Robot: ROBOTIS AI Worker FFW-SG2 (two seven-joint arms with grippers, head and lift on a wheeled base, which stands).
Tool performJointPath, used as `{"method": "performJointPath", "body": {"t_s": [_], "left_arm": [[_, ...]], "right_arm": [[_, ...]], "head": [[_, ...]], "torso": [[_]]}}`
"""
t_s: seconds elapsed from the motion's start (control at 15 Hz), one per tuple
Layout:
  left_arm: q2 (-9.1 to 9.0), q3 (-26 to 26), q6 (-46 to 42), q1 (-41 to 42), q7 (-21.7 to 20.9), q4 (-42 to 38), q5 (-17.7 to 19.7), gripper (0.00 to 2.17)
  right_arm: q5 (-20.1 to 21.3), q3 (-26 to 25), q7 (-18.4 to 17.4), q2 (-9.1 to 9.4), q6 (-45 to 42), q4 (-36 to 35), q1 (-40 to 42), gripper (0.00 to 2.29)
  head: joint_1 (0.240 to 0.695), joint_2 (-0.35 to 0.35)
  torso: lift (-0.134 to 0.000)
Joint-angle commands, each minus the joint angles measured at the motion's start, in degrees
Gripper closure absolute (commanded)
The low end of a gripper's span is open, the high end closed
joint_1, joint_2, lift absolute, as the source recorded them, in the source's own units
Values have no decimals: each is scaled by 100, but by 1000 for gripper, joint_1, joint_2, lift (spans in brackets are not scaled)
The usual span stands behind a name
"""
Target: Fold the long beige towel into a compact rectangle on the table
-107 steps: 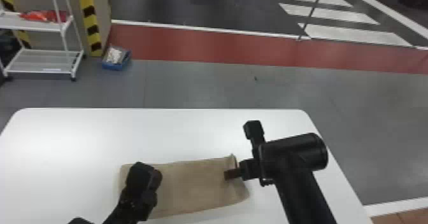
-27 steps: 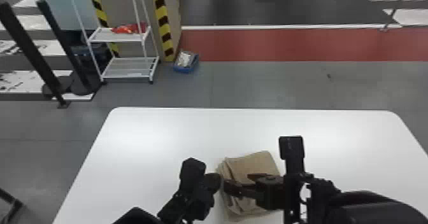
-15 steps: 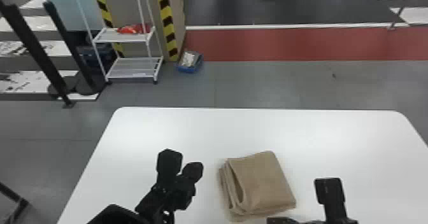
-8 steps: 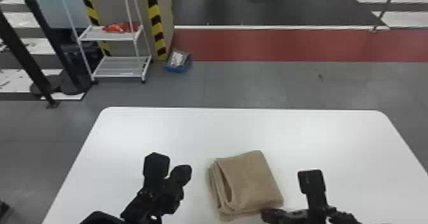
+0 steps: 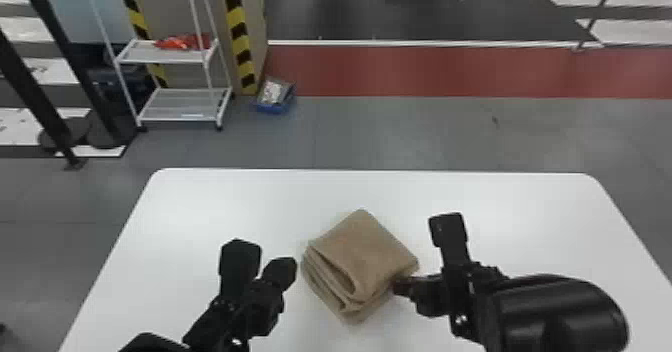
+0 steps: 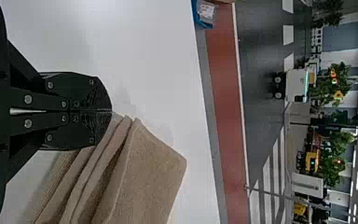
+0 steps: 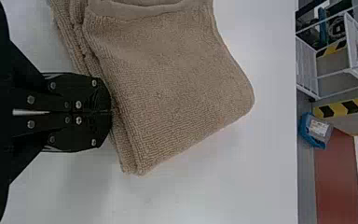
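Note:
The beige towel (image 5: 367, 256) lies folded in a thick, layered, roughly square packet, set diagonally, its looped layers facing front left. My left gripper (image 5: 291, 272) stands just left of it. In the left wrist view, the left gripper (image 6: 111, 111) is shut, its tips beside the upper edge of the towel's layers (image 6: 144, 177). At the towel's front right side is my right gripper (image 5: 398, 285). The right wrist view has the right gripper (image 7: 110, 112) shut, its tips against the side of the towel (image 7: 168, 84), with no cloth seen between them.
The white table (image 5: 225, 201) extends around the towel on all sides. Beyond it, on the floor, stand a white wire shelf (image 5: 175, 103) and a blue bin (image 5: 275, 96). Dark posts (image 5: 75, 66) rise at the far left.
The towel, long and flat at first, is now a folded packet. Over the last half second it turned counterclockwise and shifted left and away, with the right gripper moving away alongside; the left barely moved.

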Motion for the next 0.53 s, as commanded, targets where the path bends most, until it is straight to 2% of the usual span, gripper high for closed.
{"method": "performJointPath", "body": {"t_s": [0.0, 0.13, 0.33, 0.47], "left_arm": [[7, 0, -35, 0, -4, 35, -2, 2074], [51, 79, -123, -9, -4, 123, -2, 2074], [51, 79, -879, -211, 5, 624, -11, 2074], [-1, 0, -1512, -589, 49, 1318, -28, 2074]], "right_arm": [[3, 121, -261, 130, -179, 367, -389, 1592], [-59, 147, -296, 130, -671, 315, -231, 1592], [-173, -336, -32, 130, -583, -810, 595, 1592], [-287, -846, 249, 98, -548, -1575, 1123, 1592]], "head": [[695, 32], [695, 38], [695, 64], [695, 62]], "torso": [[0], [0], [0], [0]]}}
